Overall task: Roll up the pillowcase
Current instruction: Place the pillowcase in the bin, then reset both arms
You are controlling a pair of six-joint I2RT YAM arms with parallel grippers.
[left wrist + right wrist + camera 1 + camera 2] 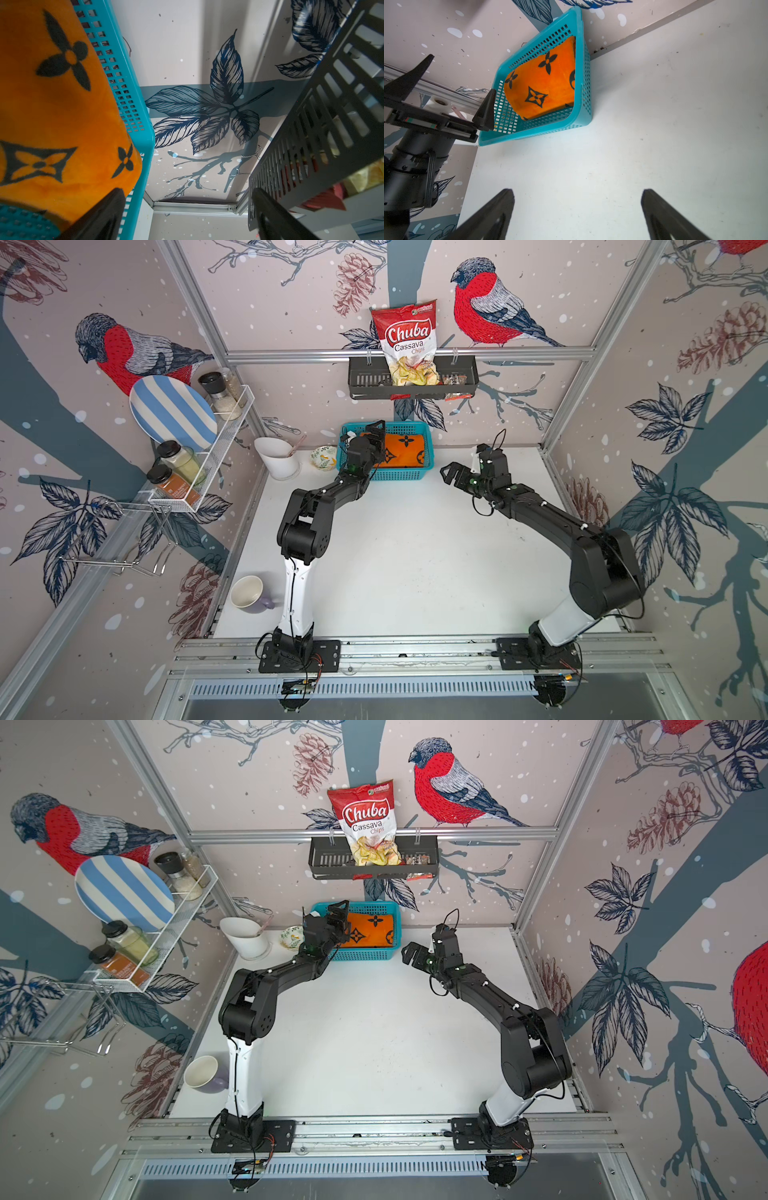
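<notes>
In both top views, found the pillowcase [409, 450] [374, 934] folded into a thick pad inside the teal basket [399, 476] at the back of the white desk [415, 564]. Bright orange, printed with black four-petal flowers and a diamond motif. Noted the left pincer [365, 431] above the basket's left end, spread wide and gripping nothing. Spotted the right pincer [463, 460] over bare desk just right of the basket, likewise spread wide and empty.

Through the left wrist view, met the pillowcase [52, 114] up close: soft, plush, rounded at its folded edge and bulging against the basket's perforated wall [128, 93]. Could not tell whether the near finger [104, 216] touched the cloth. Glimpsed a black slotted shelf [322, 124] on the far side.

Through the right wrist view, saw the pillowcase [542, 83] filling most of the basket [550, 128], with two flowers, one diamond and part of a circled motif facing up. Caught the left pincer [462, 73] gaping at the basket's corner, clear of the fabric.
</notes>
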